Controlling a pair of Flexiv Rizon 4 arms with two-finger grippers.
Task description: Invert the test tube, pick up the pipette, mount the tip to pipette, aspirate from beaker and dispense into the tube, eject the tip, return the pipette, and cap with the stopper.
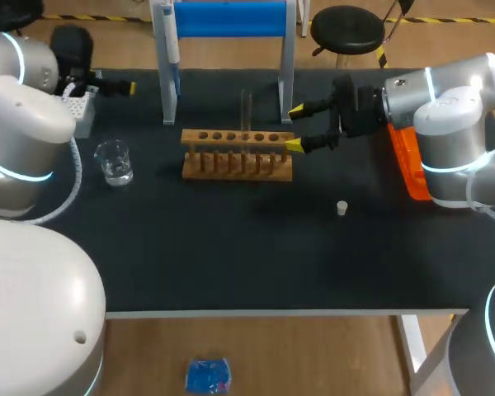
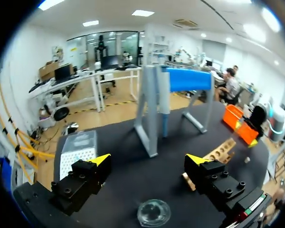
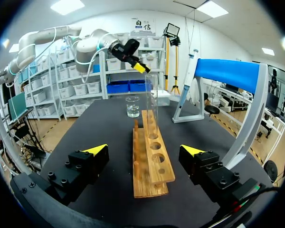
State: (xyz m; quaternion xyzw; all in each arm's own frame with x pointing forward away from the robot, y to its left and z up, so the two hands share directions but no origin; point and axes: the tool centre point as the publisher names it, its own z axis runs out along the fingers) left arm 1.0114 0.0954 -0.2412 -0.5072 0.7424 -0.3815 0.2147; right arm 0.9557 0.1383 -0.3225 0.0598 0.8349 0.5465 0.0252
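Right gripper (image 1: 295, 128) gapes wide at one end of the rack (image 1: 238, 157); the test tube (image 3: 151, 97) stands upright ahead of it. Left gripper (image 2: 148, 160) is wide too.

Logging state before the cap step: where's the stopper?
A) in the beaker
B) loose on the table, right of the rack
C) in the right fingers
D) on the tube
B: the white stopper sits alone on the black table, right of the wooden rack, touched by nothing.

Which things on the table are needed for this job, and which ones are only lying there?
Needed: test tube, pipette, tip box, beaker, stopper, wooden rack, blue stand, orange bin.
Only lying there: nothing.
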